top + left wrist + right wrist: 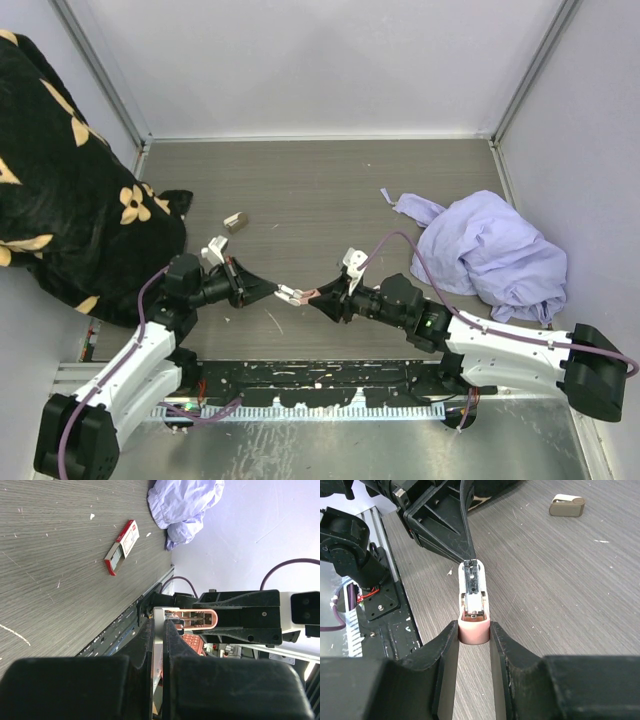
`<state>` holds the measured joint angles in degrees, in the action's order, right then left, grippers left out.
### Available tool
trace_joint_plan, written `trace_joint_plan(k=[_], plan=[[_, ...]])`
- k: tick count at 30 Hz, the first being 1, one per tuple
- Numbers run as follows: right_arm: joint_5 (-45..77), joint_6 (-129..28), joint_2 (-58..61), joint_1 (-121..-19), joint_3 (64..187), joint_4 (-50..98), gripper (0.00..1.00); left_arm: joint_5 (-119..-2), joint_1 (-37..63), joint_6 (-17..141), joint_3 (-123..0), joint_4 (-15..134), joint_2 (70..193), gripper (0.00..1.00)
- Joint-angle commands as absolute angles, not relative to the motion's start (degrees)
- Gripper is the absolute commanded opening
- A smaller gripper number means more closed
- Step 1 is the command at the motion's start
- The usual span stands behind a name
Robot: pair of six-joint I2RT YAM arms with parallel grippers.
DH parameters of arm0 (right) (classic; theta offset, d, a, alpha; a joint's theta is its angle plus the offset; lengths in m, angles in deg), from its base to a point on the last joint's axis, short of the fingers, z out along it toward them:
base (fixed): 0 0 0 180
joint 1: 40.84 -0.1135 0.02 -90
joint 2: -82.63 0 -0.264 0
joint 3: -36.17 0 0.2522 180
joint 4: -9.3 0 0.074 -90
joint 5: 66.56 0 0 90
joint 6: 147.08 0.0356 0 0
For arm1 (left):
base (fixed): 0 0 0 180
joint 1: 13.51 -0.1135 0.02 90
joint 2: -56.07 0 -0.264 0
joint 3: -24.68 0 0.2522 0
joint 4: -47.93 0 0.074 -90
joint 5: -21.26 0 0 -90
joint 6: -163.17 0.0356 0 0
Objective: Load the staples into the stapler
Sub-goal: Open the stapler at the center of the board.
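Left jaws (278, 292) are pressed together on the thin end of the stapler (297, 295), and the right jaws (318, 297) clamp its pink end. From above, its long axis runs 9 to 3 o'clock, with a beige block (237, 221) at 11 and a lilac cloth (490, 255) at 3; the staples cannot be picked out here. From the left wrist, the staples (121, 547) lie flat on the worktop (50, 590) at 11 o'clock, well apart, long axis 1 to 7, path unobstructed. From the right wrist, the stapler runs 12 to 6. The right arm looks nearer the staples.
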<state>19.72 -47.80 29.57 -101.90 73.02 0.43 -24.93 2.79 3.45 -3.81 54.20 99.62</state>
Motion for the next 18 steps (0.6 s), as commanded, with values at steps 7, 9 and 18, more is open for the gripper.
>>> trace_joint_plan(k=[7, 9, 18], plan=[[21.69, -44.47, 28.79, -101.72, 69.99, -1.21, 0.18, -25.00, 0.90, 1.38, -2.94, 48.96, 97.87, 0.00], [21.52, -44.10, 28.83, -101.69, 69.46, -1.20, 0.20, -25.03, 0.30, 1.24, -2.74, 49.03, 97.46, 0.00], [19.70, -42.49, 27.91, -101.66, 68.08, -1.12, 0.38, -25.02, -0.62, 1.36, -1.93, 49.39, 96.34, 0.00]])
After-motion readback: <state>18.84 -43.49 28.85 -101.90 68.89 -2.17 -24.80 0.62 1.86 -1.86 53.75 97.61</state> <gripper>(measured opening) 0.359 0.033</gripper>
